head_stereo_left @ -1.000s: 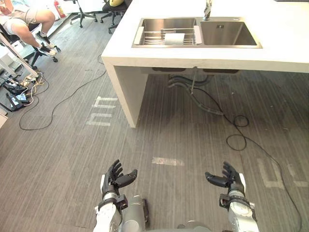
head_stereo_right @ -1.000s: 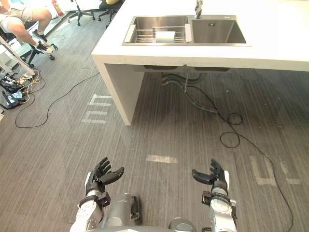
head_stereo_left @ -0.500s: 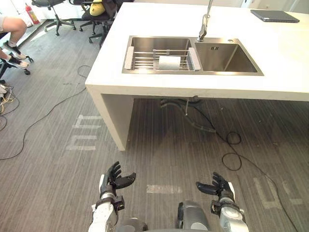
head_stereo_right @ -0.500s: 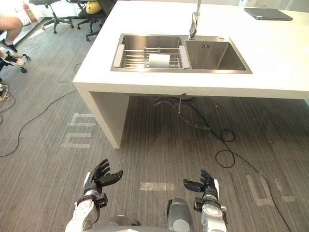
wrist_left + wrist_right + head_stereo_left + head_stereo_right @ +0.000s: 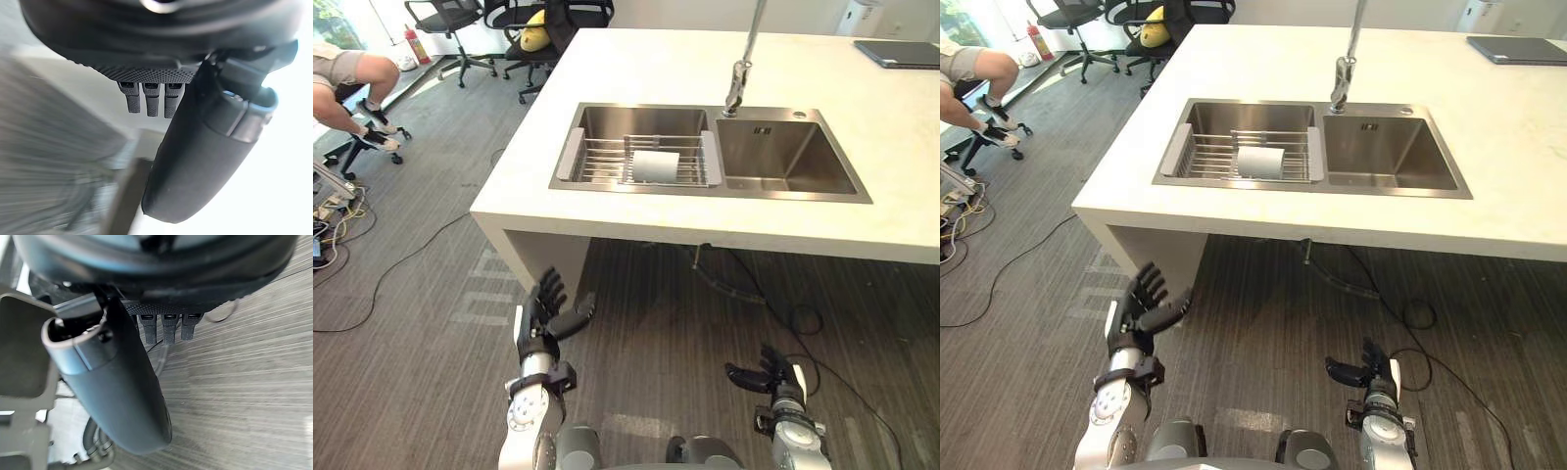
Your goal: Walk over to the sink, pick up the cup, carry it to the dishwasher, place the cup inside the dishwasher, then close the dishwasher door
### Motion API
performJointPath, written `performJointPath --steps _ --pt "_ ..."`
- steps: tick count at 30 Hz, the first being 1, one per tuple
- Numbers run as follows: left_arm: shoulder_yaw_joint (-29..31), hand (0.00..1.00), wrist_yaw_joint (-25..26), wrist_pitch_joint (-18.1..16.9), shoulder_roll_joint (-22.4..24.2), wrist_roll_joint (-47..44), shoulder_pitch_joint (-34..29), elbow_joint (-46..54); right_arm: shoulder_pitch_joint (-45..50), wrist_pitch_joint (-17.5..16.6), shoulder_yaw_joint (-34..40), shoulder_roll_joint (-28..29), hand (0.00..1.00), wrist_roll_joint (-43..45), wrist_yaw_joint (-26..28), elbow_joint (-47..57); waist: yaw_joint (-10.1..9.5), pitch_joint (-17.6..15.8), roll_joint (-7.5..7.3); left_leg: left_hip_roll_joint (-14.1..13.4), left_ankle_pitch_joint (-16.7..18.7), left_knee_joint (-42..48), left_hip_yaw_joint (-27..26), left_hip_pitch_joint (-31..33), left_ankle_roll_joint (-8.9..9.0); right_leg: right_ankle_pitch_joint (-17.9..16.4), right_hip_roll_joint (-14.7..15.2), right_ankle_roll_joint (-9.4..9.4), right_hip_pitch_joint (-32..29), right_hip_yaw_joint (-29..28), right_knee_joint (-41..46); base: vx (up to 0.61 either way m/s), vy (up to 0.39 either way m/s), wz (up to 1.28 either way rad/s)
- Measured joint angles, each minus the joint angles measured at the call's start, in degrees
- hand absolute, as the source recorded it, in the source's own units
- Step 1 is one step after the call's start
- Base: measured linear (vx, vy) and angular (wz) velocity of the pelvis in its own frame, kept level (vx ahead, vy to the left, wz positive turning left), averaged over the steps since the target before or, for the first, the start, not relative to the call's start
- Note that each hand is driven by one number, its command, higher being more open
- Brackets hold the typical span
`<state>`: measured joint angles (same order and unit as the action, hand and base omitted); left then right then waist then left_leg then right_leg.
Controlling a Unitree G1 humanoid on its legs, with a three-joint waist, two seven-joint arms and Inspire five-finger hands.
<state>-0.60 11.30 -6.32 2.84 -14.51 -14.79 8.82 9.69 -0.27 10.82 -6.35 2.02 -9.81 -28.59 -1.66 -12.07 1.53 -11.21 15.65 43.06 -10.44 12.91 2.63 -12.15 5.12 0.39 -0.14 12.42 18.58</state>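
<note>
Cup: white cylindrical cup [image 5: 655,165] on its side on wire dish rack [image 5: 597,163], left basin of stainless-steel double sink [image 5: 783,162], far centre; prob. set to drain.
Left hand [image 5: 545,318]: raised, near left, fingers spread, empty; readied for reach.
Right hand [image 5: 773,377]: low, near right, loosely open, empty; idle.

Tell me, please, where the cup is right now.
In the left eye view the cup lies on its side on the wire rack in the left basin of the sink, just left of the faucet.
</note>
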Motion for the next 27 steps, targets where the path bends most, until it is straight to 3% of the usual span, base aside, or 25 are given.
performJointPath --steps 2,3,4,7,10,13,14,16,17,19,20,22,23,24,25,27 --pt "-0.1 0.9 0.5 -0.3 0.1 0.0 -0.1 3.0 0.1 0.0 0.1 -0.3 0.9 0.0 -0.1 -0.5 -0.13 0.3 0.55 2.8 -0.9 -11.4 0.2 0.2 0.4 -1.2 1.1 1.68 0.9 0.4 0.4 0.2 0.169 0.23" --pt "-0.4 0.9 1.0 -0.6 0.1 0.2 -0.3 4.9 0.0 0.0 0.0 -0.9 0.9 0.0 0.0 -1.0 -0.48 1.1 2.19 3.9 -7.7 -19.3 1.3 -0.7 -1.01 -2.6 0.9 3.31 0.8 0.1 1.8 0.26 0.194 0.0" --pt "-0.4 0.9 1.5 -1.4 -0.7 0.5 -0.1 5.4 -0.8 0.0 -0.2 -0.4 0.9 0.0 0.2 -3.2 -0.97 1.1 0.63 5.5 -8.0 -20.0 0.3 -2.2 -2.3 -3.3 1.9 3.7 1.0 -2.2 2.7 0.31 0.221 0.04" --pt "-0.9 0.9 2.2 -2.0 -1.5 0.5 -0.8 8.6 -2.5 -0.1 -0.3 -0.3 0.9 -0.1 0.7 -6.2 -1.23 1.2 -0.05 7.9 -6.6 -20.2 -0.2 -2.5 -3.99 -3.3 3.0 3.87 2.0 -6.4 -0.5 0.25 0.16 0.09" --pt "-3.3 0.9 1.8 -2.1 -3.1 0.5 -2.3 11.2 -3.6 -0.2 -0.3 -0.2 0.9 -0.8 1.1 -7.6 -1.31 1.2 -0.19 8.9 -4.2 -19.9 -1.2 -4.1 -4.51 -3.6 4.1 4.7 2.7 -8.0 0.3 0.19 0.095 -0.19" --pt "-7.3 0.9 0.6 -2.3 -5.6 1.3 -2.6 12.0 -4.0 -0.6 -0.4 -0.4 0.9 -1.7 1.1 -9.8 -0.65 1.3 -0.69 9.8 -0.4 -20.2 -3.3 -8.4 -4.33 -4.7 5.8 8.35 -2.6 -10.8 16.7 0.18 0.069 -0.31" --pt "-8.5 0.9 0.3 -2.3 -6.8 2.5 -2.5 12.3 -4.0 -0.6 -1.1 -0.3 0.9 -1.9 1.2 -11.1 0.46 1.7 -1.27 10.3 0.5 -20.3 -3.4 -9.8 -5.42 -3.2 6.9 10.03 -5.8 -11.2 24.8 0.26 0.008 -0.08" --pt "-8.9 0.9 0.0 -2.2 -8.0 4.6 -2.4 13.1 -4.0 -0.5 -2.5 -0.3 0.9 -2.2 1.5 -13.3 2.07 2.1 -1.86 10.2 1.5 -21.2 -3.6 -11.9 -5.49 -4.3 7.5 7.93 -9.4 -10.7 30.7 0.26 -0.032 -0.06" --pt "-8.8 0.9 0.5 -2.3 -8.3 5.8 -1.8 13.7 -3.9 -0.5 -2.8 -0.3 0.9 -2.2 1.9 -14.1 2.64 2.0 -1.78 9.7 1.6 -22.5 -3.6 -13.3 -4.89 -5.5 7.3 5.75 -11.9 -9.5 31.6 0.22 -0.065 -0.09" --pt "-8.7 0.9 1.6 -2.3 -8.4 7.7 -0.4 13.9 -3.9 -0.5 -2.8 -0.3 0.9 -2.2 2.0 -15.3 3.5 1.8 -1.31 8.2 1.4 -24.0 -3.7 -15.5 -3.12 -7.3 5.5 2.95 -15.6 -7.7 29.8 0.32 -0.159 -0.04" --pt "-8.3 0.9 2.5 -2.4 -8.4 8.1 0.6 14.0 -3.9 -0.5 -2.8 -0.3 0.9 -2.2 2.2 -15.8 3.89 1.7 -1.16 6.9 1.8 -24.2 -3.6 -16.7 -2.25 -7.5 4.2 2.46 -18.3 -6.8 27.4 0.38 -0.255 -0.04" --pt "-7.6 0.9 4.0 -2.7 -8.4 10.1 1.7 14.1 -3.7 -0.5 -2.8 -0.5 0.9 -2.2 2.3 -16.0 4.23 1.9 -1.58 5.9 2.9 -23.2 -3.5 -17.7 -0.49 -3.7 3.0 1.11 -20.7 -5.8 17.9 0.3 -0.231 0.0" --pt "-7.4 0.9 4.1 -3.0 -8.4 10.3 2.2 13.7 -3.0 -0.8 -2.8 -1.1 0.9 -2.3 2.2 -16.3 4.65 1.8 -1.3 5.5 4.1 -21.7 -2.6 -17.9 1.09 3.5 2.5 0.02 -19.7 -5.4 14.3 0.34 -0.236 0.0" --pt "-7.5 0.9 4.3 -2.6 -7.3 10.5 2.4 13.5 -3.2 -0.8 -2.6 -2.8 0.9 -2.3 2.2 -17.4 4.59 2.0 1.38 3.3 4.2 -21.9 -0.8 -18.4 1.18 3.3 0.2 -0.79 -18.4 -4.4 13.4 0.34 -0.218 -0.09" --pt "-7.5 0.9 4.5 -2.9 -7.0 11.3 2.8 13.6 -3.3 -0.8 -2.1 -3.4 0.9 -2.3 2.2 -17.5 4.31 2.2 1.96 3.0 3.3 -22.7 -0.1 -18.8 0.82 2.7 -0.5 -1.6 -18.1 -4.3 13.1 0.39 -0.247 -0.14" --pt "-8.2 0.9 4.3 -2.9 -7.0 11.8 4.7 13.4 -3.2 -0.8 -1.4 -3.8 0.9 -2.2 2.2 -17.8 4.45 1.9 1.98 2.3 -0.3 -21.7 0.8 -19.4 1.87 1.9 -1.1 -2.47 -15.6 -3.4 11.8 0.3 -0.233 0.12"
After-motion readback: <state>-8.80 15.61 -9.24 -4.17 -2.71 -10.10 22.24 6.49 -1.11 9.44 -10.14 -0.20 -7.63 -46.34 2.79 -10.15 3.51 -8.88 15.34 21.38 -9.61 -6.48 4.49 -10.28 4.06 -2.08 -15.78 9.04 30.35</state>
